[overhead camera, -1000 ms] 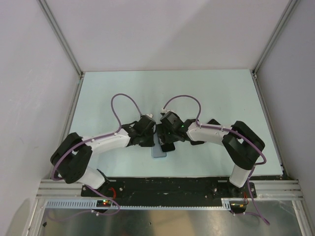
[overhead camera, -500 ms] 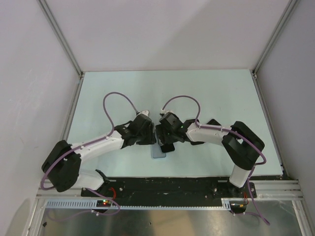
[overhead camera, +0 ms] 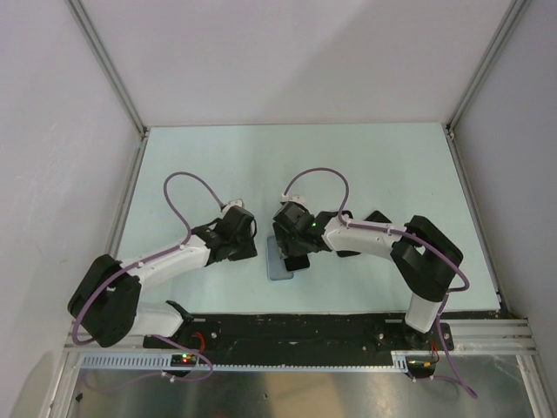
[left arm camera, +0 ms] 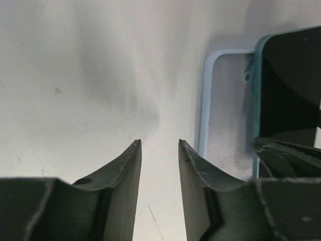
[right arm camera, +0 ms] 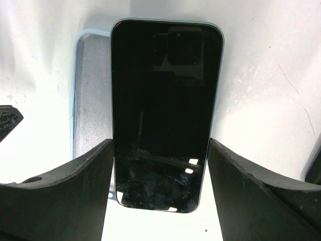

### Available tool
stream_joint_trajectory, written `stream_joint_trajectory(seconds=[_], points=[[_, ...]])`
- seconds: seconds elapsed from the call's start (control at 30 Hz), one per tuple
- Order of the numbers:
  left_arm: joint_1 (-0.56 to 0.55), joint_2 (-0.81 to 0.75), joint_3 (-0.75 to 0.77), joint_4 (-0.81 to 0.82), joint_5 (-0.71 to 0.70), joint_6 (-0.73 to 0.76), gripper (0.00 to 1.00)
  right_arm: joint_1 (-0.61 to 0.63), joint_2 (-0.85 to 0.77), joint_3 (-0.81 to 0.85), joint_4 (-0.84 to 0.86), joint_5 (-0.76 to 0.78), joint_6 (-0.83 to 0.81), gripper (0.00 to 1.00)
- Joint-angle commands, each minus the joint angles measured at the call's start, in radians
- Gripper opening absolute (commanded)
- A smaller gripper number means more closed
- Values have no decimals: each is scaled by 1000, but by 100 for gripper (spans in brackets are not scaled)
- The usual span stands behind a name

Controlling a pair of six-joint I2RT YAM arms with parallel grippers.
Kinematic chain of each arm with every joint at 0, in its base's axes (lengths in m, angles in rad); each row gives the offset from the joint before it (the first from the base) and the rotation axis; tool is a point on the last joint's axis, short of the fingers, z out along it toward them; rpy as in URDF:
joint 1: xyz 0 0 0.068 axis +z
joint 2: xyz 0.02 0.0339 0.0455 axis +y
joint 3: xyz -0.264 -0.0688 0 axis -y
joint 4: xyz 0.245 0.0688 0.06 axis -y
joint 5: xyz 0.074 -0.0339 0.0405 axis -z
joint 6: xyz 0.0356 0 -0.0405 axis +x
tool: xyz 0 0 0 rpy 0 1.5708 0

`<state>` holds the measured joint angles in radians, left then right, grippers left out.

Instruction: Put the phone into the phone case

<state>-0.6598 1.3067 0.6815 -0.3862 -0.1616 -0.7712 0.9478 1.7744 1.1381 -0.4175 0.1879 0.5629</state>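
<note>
Right claw (overhead camera: pixel 291 251) sits over the dark phone (overhead camera: pixel 299 262) overlapping the phone case (overhead camera: pixel 278 273); left claw (overhead camera: pixel 249 245) hangs just beside.

Right claw (right arm camera: pixel 159 145) gripping the phone (right arm camera: pixel 165 100) covers the case (left arm camera: pixel 225 100); left claw (left arm camera: pixel 159 143) flanks it.

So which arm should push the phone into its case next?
Probably right: the right gripper clasps the phone, partly over the case. The left gripper is open beside them, empty.
</note>
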Motion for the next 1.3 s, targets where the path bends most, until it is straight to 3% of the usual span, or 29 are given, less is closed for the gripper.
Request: stream_joint_trajectory(seconds=[0.0,0.4,0.6,0.87,1.1,1.27], points=[[4,-10,-30,12,-37,-36,38,30,-6,71,-47,78,81,42],[3,-13,-57,61,-5,-35,32,85,42,125,-92,149,209,48],[4,-10,-60,72,5,-28,32,94,57,126,-89,146,238,60],[3,0,-60,85,18,-24,31,99,45,126,-67,133,239,84],[4,3,-58,91,21,-25,31,98,14,121,-55,105,216,93],[3,8,-51,95,32,-24,31,62,-75,56,-29,98,197,93]])
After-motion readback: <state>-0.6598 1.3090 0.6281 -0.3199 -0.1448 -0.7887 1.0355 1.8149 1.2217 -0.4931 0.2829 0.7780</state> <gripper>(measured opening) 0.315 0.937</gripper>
